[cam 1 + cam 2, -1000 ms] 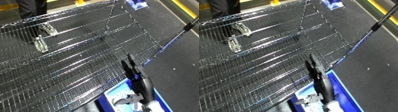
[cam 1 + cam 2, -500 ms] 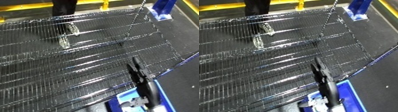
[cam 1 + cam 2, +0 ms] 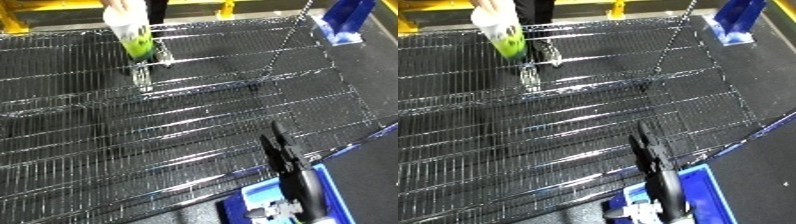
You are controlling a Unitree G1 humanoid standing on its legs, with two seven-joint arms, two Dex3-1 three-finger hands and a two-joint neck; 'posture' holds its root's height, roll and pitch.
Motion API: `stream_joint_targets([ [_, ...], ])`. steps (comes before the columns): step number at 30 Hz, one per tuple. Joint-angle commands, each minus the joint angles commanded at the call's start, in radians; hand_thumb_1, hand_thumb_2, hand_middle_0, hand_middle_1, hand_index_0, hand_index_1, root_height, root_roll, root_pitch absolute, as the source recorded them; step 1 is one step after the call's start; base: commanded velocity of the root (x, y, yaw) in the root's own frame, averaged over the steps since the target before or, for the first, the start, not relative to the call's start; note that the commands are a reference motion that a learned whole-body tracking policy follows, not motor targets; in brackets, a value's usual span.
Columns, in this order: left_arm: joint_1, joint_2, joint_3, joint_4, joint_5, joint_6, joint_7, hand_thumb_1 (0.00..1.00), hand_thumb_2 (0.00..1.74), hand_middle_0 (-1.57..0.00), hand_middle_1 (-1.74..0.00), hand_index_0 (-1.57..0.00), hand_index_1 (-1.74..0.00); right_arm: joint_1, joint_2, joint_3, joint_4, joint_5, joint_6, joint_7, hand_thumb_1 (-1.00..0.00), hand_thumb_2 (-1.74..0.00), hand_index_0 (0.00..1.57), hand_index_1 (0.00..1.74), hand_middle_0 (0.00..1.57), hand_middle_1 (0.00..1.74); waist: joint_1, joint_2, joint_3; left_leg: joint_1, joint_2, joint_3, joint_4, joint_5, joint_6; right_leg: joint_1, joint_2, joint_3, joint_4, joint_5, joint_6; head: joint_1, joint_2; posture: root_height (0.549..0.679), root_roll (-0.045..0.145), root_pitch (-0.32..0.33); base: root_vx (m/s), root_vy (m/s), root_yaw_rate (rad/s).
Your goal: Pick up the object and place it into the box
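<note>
Bottle [image 3: 133, 31] far across wire shelf [image 3: 195, 125], right hand [image 3: 282, 155] fingers straight, released.

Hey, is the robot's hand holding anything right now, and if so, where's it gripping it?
Nothing is held. The right hand has straight fingers above the wire shelf.

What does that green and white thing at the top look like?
The green and white object looks like a soft, glossy pouch or bottle, white at the top and bright green lower down with dark markings. It is tilted in the air above the far left of the wire mesh surface, its top cut off by the picture's edge. A person's hand holds it. The robot's right hand is far from it.
</note>
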Motion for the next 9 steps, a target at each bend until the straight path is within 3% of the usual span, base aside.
stream_joint_targets([
  [9, 0.005, -0.001, -0.001, -0.001, 0.003, -0.002, -0.007, 1.00, 1.74, -1.57, -1.74, -1.57, -1.74, 0.011, 0.006, 0.015, 0.014, 0.001, -0.006, 0.001, 0.00, 0.00, 0.00, 0.00, 0.00, 0.00, 0.003, -0.003, 0.004, 0.006, 0.003, -0.002, -0.009, 0.006, -0.0028, 0.005, 0.0006, -0.004, -0.002, -0.002, 0.0028, -0.009, 0.017, 0.662, 0.039, -0.045, 0.024, -0.018, 0.015],
])
